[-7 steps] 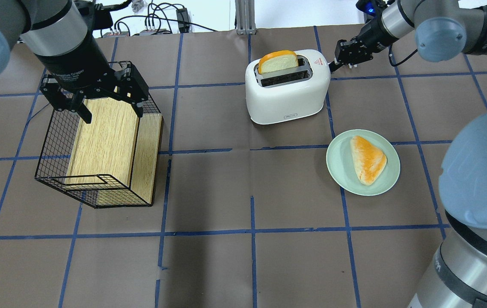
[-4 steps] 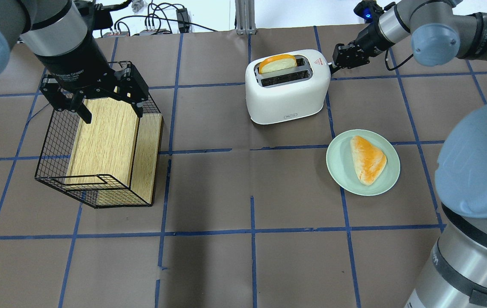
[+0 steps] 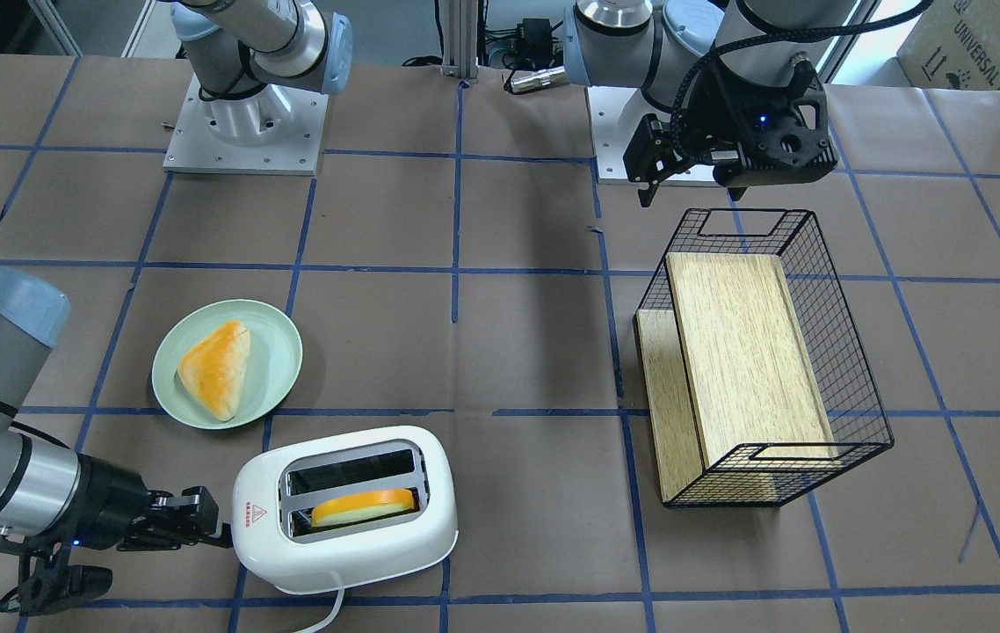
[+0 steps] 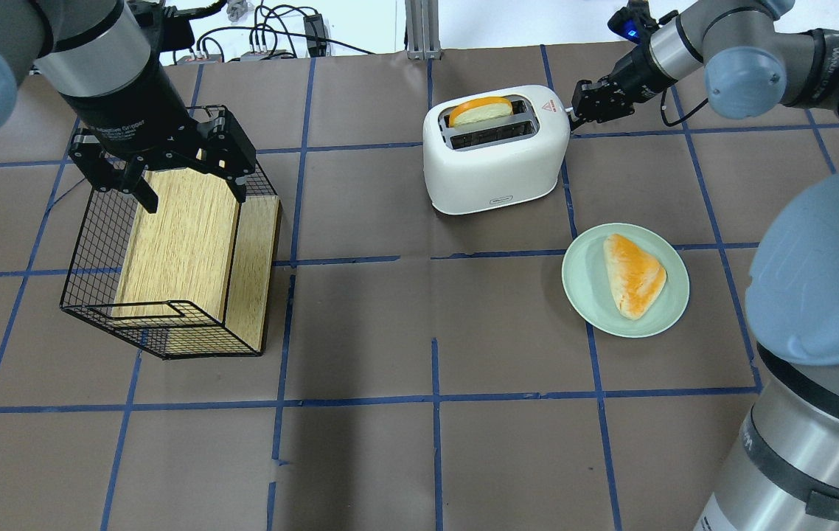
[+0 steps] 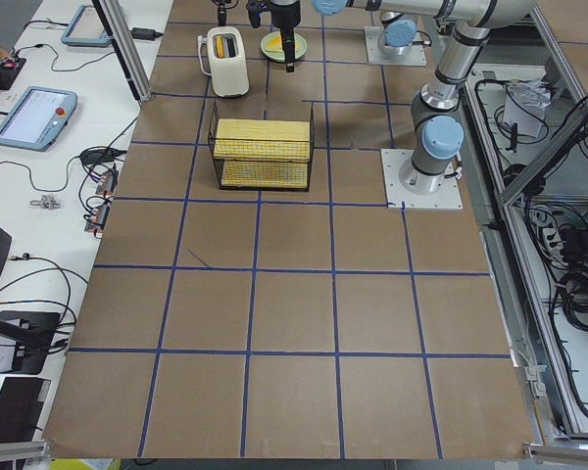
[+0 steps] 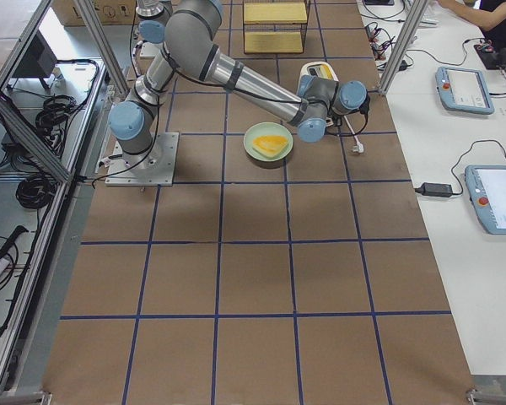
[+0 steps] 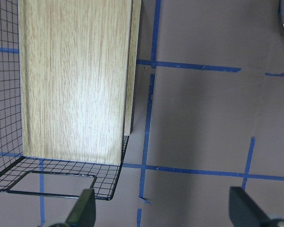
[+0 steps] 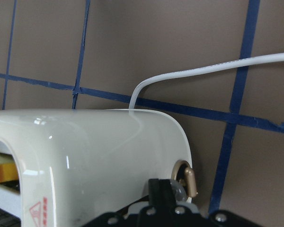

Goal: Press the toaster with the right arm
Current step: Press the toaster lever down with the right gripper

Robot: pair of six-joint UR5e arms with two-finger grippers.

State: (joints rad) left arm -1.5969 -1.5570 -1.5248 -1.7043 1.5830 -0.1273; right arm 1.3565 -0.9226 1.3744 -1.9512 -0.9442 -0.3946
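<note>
From the front, the white toaster (image 3: 351, 541) stands at the near edge of the table (image 3: 518, 352), left of centre, with a slice of bread (image 3: 365, 508) low in its nearer slot. The right gripper (image 3: 221, 533) lies low against the toaster's left end, fingers pressed together and holding nothing. Just beyond is a green plate (image 3: 285, 347) with a second piece of bread (image 3: 214, 369). Far right, the left gripper (image 3: 689, 180) hangs spread above a wire basket (image 3: 851, 396)

From overhead, the toaster is far and right, and the closed tip meets its right end below the red triangle label (image 4: 546, 107)

The two side views show this too small to add anything

From the right wrist, the black fingers (image 8: 158, 194) sit at the lever knob (image 8: 187, 182); I cannot tell whether they are squarely on top of it. The white cord (image 8: 203, 71) trails off behind

From the left wrist, the fingertips stand wide apart over the basket's corner

The risks, as I judge them: a narrow tip on a small rounded knob may slide off if the push isn't straight down, leaving the lever unlatched. Any sideways force could shove or tilt the unheld toaster
</note>
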